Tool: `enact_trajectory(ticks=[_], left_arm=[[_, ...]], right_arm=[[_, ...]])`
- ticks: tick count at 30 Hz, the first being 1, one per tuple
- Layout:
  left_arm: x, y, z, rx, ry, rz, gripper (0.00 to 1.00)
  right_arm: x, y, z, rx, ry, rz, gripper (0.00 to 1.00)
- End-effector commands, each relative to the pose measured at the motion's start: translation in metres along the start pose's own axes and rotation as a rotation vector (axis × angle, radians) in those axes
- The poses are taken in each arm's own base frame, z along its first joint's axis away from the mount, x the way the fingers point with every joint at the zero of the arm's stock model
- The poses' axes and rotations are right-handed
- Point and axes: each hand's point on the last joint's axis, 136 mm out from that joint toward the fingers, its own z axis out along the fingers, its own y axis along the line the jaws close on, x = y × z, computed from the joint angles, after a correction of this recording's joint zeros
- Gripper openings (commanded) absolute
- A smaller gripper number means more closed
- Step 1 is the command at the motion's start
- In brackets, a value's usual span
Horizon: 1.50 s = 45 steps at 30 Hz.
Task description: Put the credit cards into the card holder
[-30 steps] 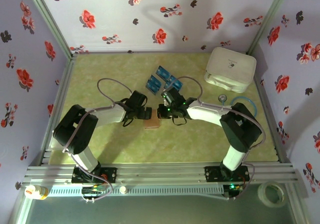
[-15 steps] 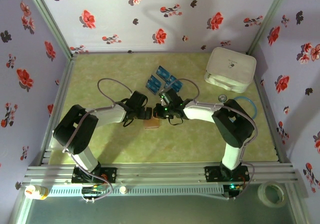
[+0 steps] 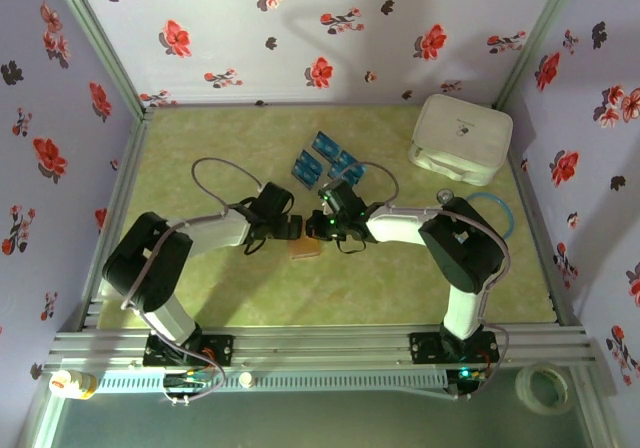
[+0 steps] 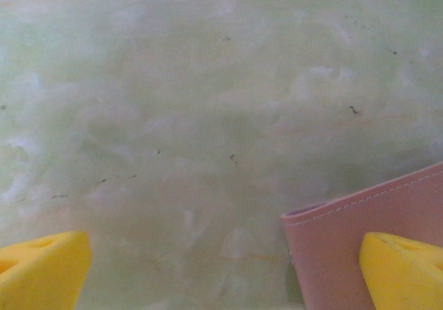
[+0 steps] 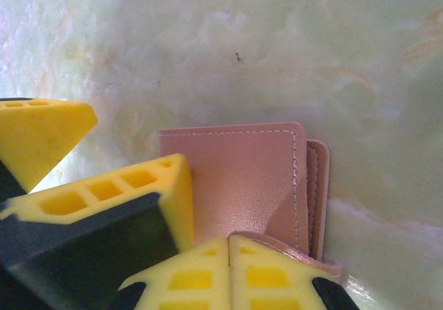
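The card holder [image 3: 304,247], a small pink-tan wallet, lies on the green table between both grippers. In the right wrist view the card holder [image 5: 242,178] has one leaf curled up against my right gripper [image 5: 229,254], whose fingers are shut together at its near edge. My left gripper [image 4: 221,275] is open; its right finger [image 4: 405,268] hangs over the corner of the card holder [image 4: 346,248], and that finger [image 5: 138,192] shows on the holder's left side. Three blue credit cards [image 3: 325,148] [image 3: 308,168] [image 3: 348,165] lie just behind the grippers [image 3: 293,228] [image 3: 318,226].
A big white rounded box [image 3: 461,138] stands at the back right. A blue ring [image 3: 490,211] and a small round thing [image 3: 444,198] lie in front of it. A tape roll [image 3: 545,386] and a bottle [image 3: 70,383] sit beyond the near rail.
My right arm has slid left, bringing its shut gripper onto the card holder's edge. The left arm and the cards have stayed put.
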Motion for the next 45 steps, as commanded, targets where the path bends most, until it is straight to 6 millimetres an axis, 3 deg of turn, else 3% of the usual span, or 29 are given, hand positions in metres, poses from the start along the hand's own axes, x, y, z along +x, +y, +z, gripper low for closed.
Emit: enact_trajectory(ticks=[1, 7, 21, 37, 45], left_arm=[[-0.005, 0.014, -0.014, -0.034, -0.017, -0.053, 1.0], [-0.005, 0.02, -0.015, -0.043, -0.014, -0.062, 1.0], [0.018, 0.018, 0.008, -0.029, 0.052, -0.027, 1.0], [0.024, 0.019, 0.013, -0.03, 0.062, -0.024, 1.0], [0.024, 0.019, 0.013, -0.029, 0.062, -0.024, 1.0]], right_arm=[[0.017, -0.025, 0.008, 0.07, 0.045, 0.04, 0.0], [0.017, -0.027, 0.008, 0.076, 0.047, 0.035, 0.0], [0.024, -0.033, 0.005, 0.172, 0.08, -0.04, 0.0], [0.044, -0.041, 0.014, 0.268, 0.154, -0.12, 0.0], [0.064, -0.055, 0.015, 0.361, 0.203, -0.176, 0.0]])
